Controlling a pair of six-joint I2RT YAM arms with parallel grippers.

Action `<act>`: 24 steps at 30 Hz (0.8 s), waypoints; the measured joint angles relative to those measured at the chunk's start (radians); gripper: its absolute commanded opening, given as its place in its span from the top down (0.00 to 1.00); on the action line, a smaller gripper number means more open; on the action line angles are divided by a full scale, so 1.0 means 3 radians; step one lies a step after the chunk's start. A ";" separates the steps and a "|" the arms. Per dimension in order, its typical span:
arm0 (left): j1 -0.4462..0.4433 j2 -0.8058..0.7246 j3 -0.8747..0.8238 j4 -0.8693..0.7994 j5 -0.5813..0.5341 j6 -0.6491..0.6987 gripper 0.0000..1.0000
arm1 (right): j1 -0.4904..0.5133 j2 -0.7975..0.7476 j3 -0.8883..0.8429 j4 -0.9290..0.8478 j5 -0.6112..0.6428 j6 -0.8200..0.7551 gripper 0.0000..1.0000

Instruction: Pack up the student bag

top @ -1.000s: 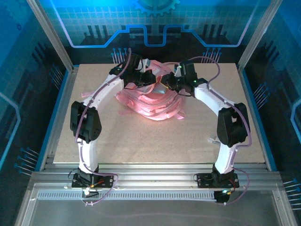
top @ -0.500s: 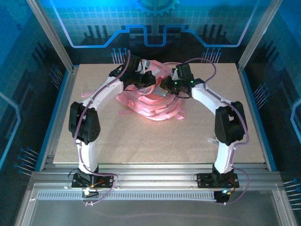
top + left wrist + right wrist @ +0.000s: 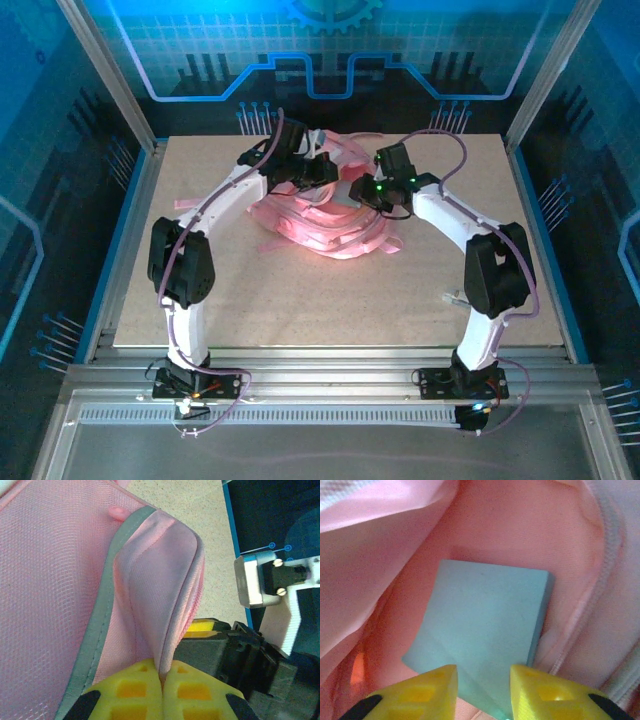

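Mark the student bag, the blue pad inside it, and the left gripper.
student bag [image 3: 325,222]: top external view, pink fabric near its front.
blue pad [image 3: 487,630]: right wrist view, middle of its flat face.
left gripper [image 3: 162,680]: left wrist view, between the yellow fingertips pinching bag fabric.

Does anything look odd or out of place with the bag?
Nothing looks wrong. The student bag lies slumped, straps splayed; the left gripper pinches a fabric fold, and a light blue pad lies flat inside, below the right gripper's open jaws.
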 measured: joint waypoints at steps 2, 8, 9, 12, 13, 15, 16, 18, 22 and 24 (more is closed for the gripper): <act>-0.0015 0.0000 0.0000 -0.0004 0.0000 0.0000 1.00 | 0.0014 0.0001 -0.0043 0.0014 0.0020 -0.0011 0.62; -0.0070 0.0000 0.0000 -0.0015 -0.0003 0.0000 1.00 | 0.0067 0.0203 0.0058 0.0209 -0.0170 0.0036 0.65; -0.0079 0.0000 0.0000 -0.0022 -0.0013 0.0000 1.00 | 0.0094 0.0280 0.0123 0.0270 -0.0217 0.0053 0.65; -0.0070 -0.0001 0.0001 -0.0037 -0.0075 -0.0003 1.00 | 0.0135 0.0422 0.0299 0.0324 -0.0310 0.0078 0.65; -0.0064 -0.0005 0.0001 -0.0033 -0.0084 -0.0003 1.00 | 0.0135 0.0437 0.0328 0.0323 -0.0334 0.0078 0.65; -0.0062 -0.0011 0.0001 -0.0032 -0.0092 -0.0003 1.00 | 0.0132 0.0437 0.0337 0.0306 -0.0355 0.0074 0.64; -0.0062 -0.0013 0.0001 -0.0033 -0.0092 -0.0003 1.00 | 0.0128 0.0429 0.0336 0.0284 -0.0355 0.0062 0.64; -0.0066 -0.0013 0.0000 -0.0032 -0.0088 -0.0003 1.00 | 0.0117 0.0356 0.0270 0.0247 -0.0359 0.0019 0.62; -0.0108 -0.0014 -0.0048 0.0038 -0.0085 -0.0014 1.00 | 0.0045 -0.0114 -0.0092 -0.0006 -0.0371 -0.0150 0.44; -0.0120 -0.0014 -0.0075 0.0079 -0.0060 -0.0041 1.00 | -0.0069 -0.0417 -0.0270 -0.0197 -0.0365 -0.0253 0.32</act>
